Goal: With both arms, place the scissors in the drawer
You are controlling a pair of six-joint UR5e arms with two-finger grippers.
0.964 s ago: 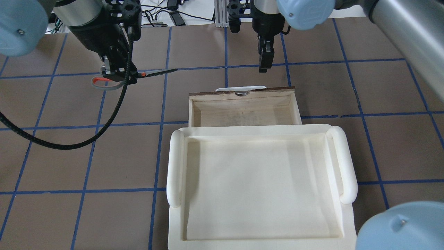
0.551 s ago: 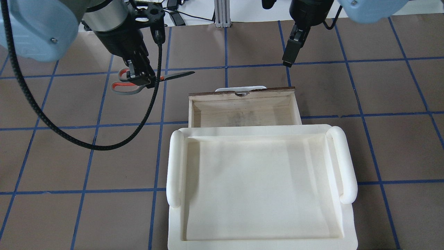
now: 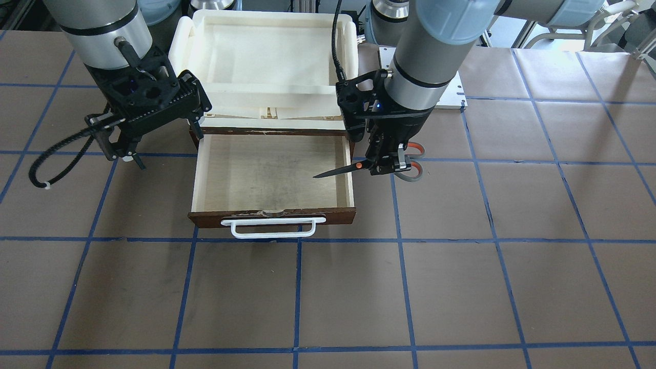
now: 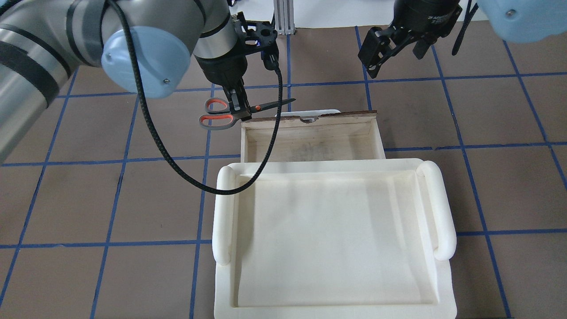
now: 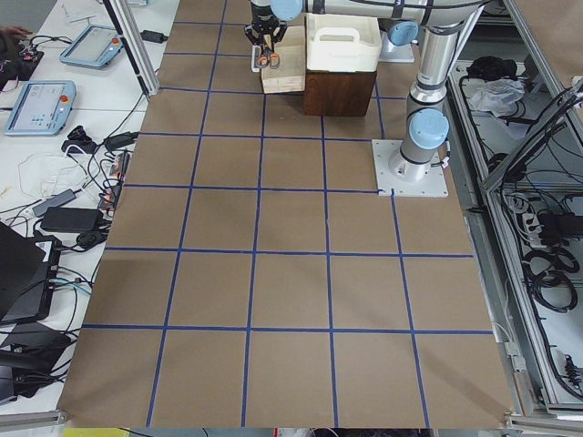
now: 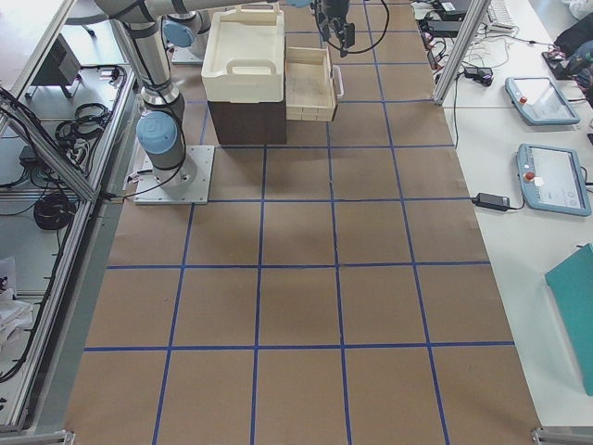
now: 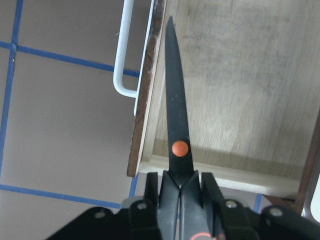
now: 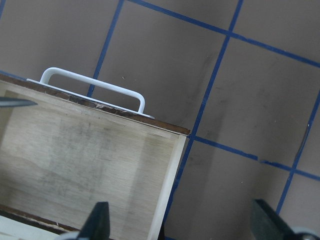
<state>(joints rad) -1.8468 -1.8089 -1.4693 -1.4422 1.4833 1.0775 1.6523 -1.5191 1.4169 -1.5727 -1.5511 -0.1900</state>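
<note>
The left claw pinches the scissors just behind the orange pivot, blades together and level, handle loops pointing away from the drawer. From overhead the blades seem to lie across the drawer's front board and white handle. The front-facing view places them differently: the scissors cross the side wall, tip over the pale floor, loops out over the worktop. The left wrist camera adds that the blade runs close along the inside of the front board, with the pivot near the drawer's corner.

The right claw is seen at an angle from overhead, so its gap shows there. Its own wrist view shows the fingertips spread wide with only worktop and the drawer's corner beneath, and a sliver of blade tip at the picture's left edge. This claw hangs beside the drawer's opposite side wall, outside it.

The cream tray sits above and behind, its rim overhanging the drawer's back. The floor between the walls lies open below the blade.
</note>
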